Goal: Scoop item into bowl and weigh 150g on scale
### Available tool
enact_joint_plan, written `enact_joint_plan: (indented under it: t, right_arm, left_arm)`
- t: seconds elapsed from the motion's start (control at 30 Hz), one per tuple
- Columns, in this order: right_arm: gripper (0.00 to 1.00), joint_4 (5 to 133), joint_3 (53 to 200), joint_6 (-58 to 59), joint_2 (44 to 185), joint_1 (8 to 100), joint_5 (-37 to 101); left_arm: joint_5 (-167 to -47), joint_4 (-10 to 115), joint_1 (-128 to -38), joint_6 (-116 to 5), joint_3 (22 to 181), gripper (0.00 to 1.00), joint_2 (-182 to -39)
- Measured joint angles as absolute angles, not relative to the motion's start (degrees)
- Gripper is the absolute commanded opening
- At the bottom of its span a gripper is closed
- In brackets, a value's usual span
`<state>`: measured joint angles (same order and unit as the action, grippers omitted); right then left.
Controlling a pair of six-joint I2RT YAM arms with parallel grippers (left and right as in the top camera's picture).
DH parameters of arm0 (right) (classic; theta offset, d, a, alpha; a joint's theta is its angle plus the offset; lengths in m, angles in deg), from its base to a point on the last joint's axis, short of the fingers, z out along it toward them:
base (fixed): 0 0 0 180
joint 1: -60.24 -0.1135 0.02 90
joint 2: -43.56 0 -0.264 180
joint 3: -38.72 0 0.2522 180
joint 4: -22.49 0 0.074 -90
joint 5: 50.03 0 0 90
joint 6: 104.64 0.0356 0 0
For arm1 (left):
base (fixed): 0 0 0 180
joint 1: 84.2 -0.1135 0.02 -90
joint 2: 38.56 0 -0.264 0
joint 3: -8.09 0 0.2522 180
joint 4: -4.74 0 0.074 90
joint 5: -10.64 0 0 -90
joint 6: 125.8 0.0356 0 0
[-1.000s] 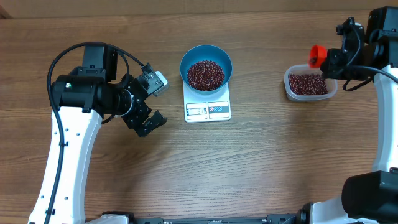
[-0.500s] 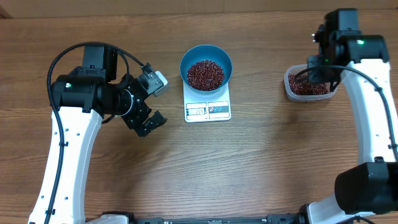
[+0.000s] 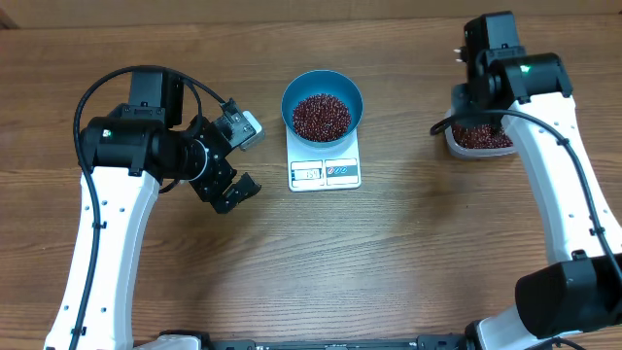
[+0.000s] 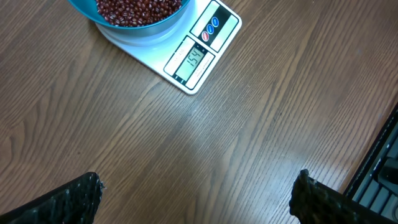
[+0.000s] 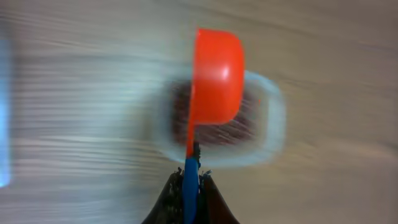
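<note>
Blue bowl point(image 3: 290, 97), heaped with dark red beans point(image 3: 322, 115), sat on the white scale point(image 3: 325, 173), whose display point(image 4: 194, 59) read 154. The left gripper point(image 4: 196, 198) hung spread wide and empty over the wooden table point(image 3: 389, 262), left of the scale. The right gripper point(image 5: 189, 186) was clamped tight on the blue handle of a red scoop point(image 5: 214, 74) above the clear tub point(image 5: 273, 124) of beans.

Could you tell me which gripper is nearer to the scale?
Left. The left gripper hangs open beside the scale; the right gripper holds the scoop over the tub.
</note>
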<state>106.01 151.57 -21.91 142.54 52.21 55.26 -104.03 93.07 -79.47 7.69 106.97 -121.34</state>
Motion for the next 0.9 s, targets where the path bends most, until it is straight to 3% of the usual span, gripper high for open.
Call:
enact_joint_plan:
  t: [0.2, 0.4, 0.6, 0.9]
  right_arm:
    - [0.04, 96.9, 153.3, -27.0, 142.5, 48.4, 31.6]
    - [0.04, 94.8, 153.5, -30.6, 143.3, 43.6, 22.5]
    - [0.04, 94.3, 153.8, -32.2, 148.4, 38.8, 23.8]
    - [0.04, 90.0, 153.8, -34.1, 154.3, 33.1, 38.6]
  left_arm:
    - [-104.0, 93.1, -79.5, 7.7, 107.0, 1.0, -121.3]
    - [-104.0, 93.1, -79.5, 7.7, 107.0, 1.0, -121.3]
    - [-104.0, 93.1, -79.5, 7.7, 107.0, 1.0, -121.3]
    - [-104.0, 93.1, -79.5, 7.7, 107.0, 1.0, -121.3]
